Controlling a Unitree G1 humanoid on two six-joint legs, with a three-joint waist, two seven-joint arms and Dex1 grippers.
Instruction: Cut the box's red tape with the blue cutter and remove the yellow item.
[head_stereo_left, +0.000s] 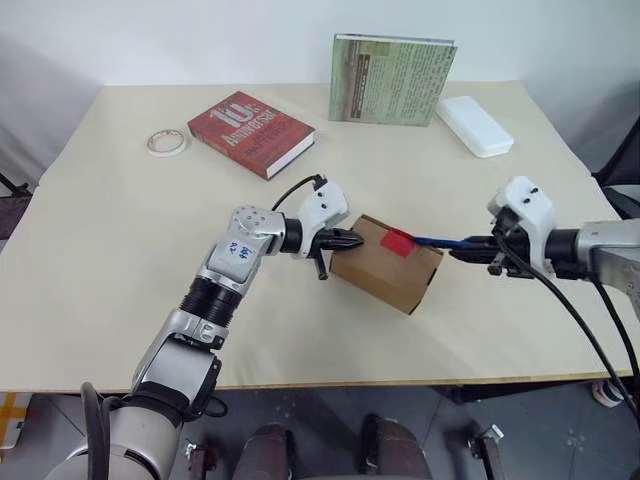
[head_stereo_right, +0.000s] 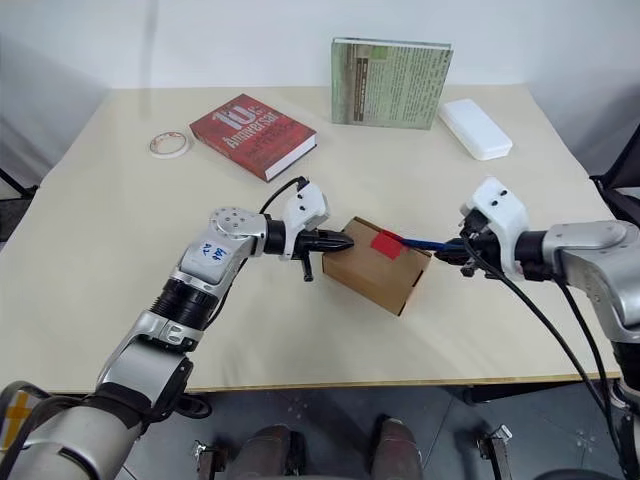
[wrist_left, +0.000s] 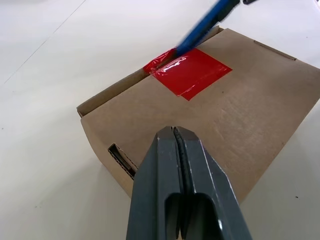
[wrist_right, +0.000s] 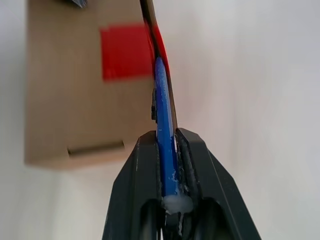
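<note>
Tape slit: right pincer (head_stereo_left: 478, 253) clamping blue cutter (head_stereo_left: 436, 242), tip at red tape (head_stereo_left: 398, 242); left pincer (head_stereo_left: 345, 240) closed empty, bracing box (head_stereo_left: 385, 268); next, laying cutter on table.

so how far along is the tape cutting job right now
Done: the right gripper is shut on the blue cutter, and the shut left gripper is at the box's end, seemingly steadying it. In hand: the cutter's tip sits at the edge of the red tape, which looks slit along the seam. Left: put the cutter down, open the flaps, and take out the yellow item, presumably inside the closed box.
</note>
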